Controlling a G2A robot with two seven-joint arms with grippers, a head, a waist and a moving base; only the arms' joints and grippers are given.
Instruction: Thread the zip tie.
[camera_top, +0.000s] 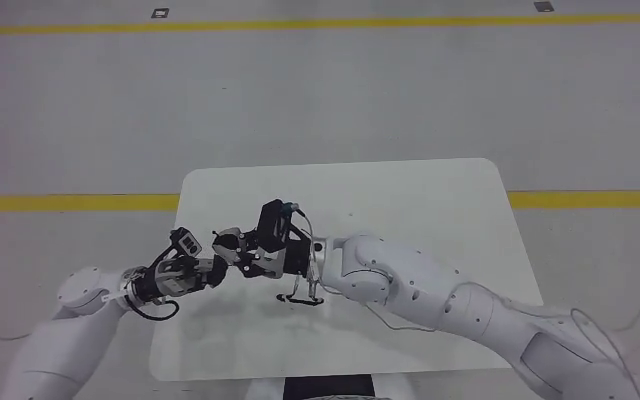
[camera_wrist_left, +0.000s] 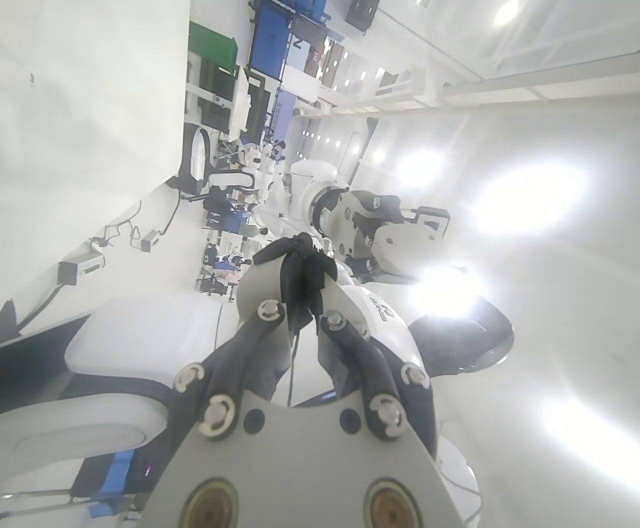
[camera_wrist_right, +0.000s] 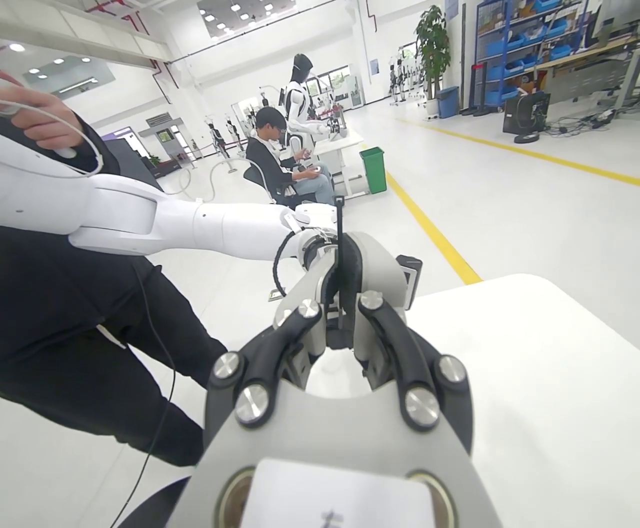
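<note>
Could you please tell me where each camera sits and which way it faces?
Top: above the arms, looking down at the table; both arms show.
Left wrist: behind the left gripper, facing the right arm.
Right wrist: behind the right gripper, holding the zip tie, facing the left arm and table.
Shared: top and right wrist both show the table.

- The left hand and right hand are close together, both pinching the zip tie, leaving a small gap between them.
- The right arm is lying across the near side of the worktop, blocking that way.
- Bare worktop is stretching beyond the hands toward the far edge.
</note>
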